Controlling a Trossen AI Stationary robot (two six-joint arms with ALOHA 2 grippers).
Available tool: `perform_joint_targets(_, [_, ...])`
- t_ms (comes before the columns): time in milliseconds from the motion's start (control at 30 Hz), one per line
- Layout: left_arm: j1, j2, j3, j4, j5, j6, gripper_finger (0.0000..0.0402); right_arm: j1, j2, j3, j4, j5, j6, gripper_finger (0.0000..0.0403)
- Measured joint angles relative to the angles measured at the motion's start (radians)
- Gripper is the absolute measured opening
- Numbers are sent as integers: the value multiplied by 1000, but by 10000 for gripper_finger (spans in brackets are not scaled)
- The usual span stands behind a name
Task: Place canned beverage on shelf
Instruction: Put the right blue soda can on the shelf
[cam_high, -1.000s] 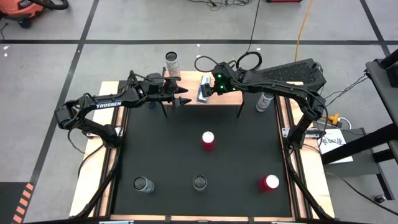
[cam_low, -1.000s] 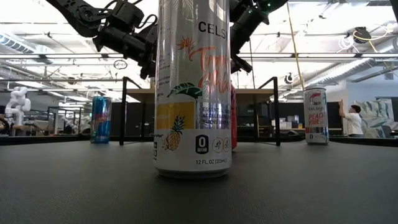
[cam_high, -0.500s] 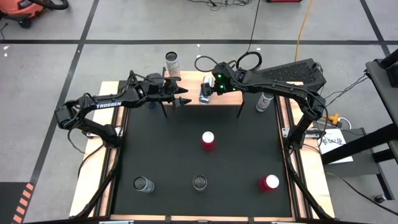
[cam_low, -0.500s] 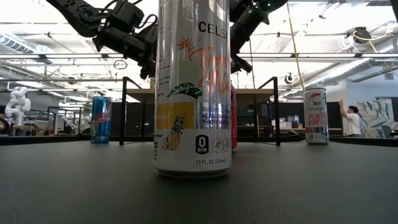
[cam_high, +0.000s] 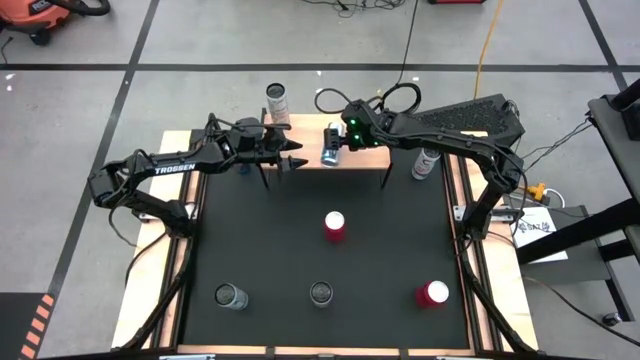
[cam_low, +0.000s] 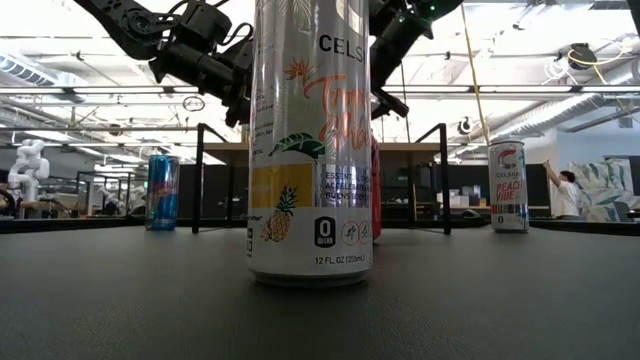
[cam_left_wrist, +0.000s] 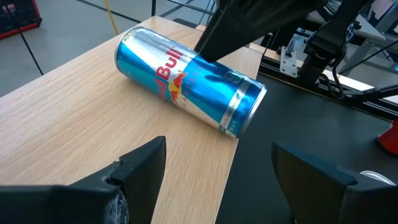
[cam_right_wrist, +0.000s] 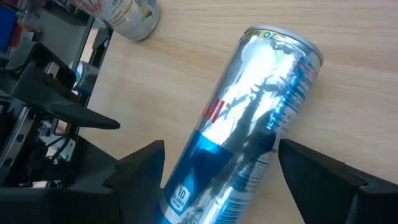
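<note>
Compared with a second ago, the blue-and-silver can (cam_high: 329, 147) has shifted slightly on the shelf (cam_high: 306, 158): in the high view it now lies a little more upright in the picture, under the right gripper (cam_high: 335, 146). Everything else on the table matches the earlier views.

Right gripper: positioned over the shelf, fingers spread to either side of the can; the right wrist view (cam_right_wrist: 205, 180) shows the can (cam_right_wrist: 249, 124) lying on its side on the light wood between them. Whether the fingers touch the can cannot be determined.

Left gripper (cam_high: 290, 160): over the left part of the shelf, pointing at the can, fingers apart and holding nothing. Its wrist view (cam_left_wrist: 211, 168) shows the can (cam_left_wrist: 189, 81) on its side near the board's edge, with the right arm's dark finger against the can's top.

Other cans: a red-topped can (cam_high: 334, 225) at the middle of the black mat (cam_high: 250, 240); another red-topped can (cam_high: 432, 293), a dark-topped can (cam_high: 321, 293) and a further can (cam_high: 231, 296) along the near edge; one can (cam_high: 426, 162) right of the shelf; one can (cam_high: 277, 102) on the shelf at its back left corner. Contents not visible.
</note>
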Motion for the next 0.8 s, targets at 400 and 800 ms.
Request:
perform_joint_targets(400, [0,0,0,-1,24,0,295,12,0,0,11,-83,-186,299])
perform_joint_targets(800, [2,0,0,-2,-80,-3,295,11,0,0,77,-82,-140,299])
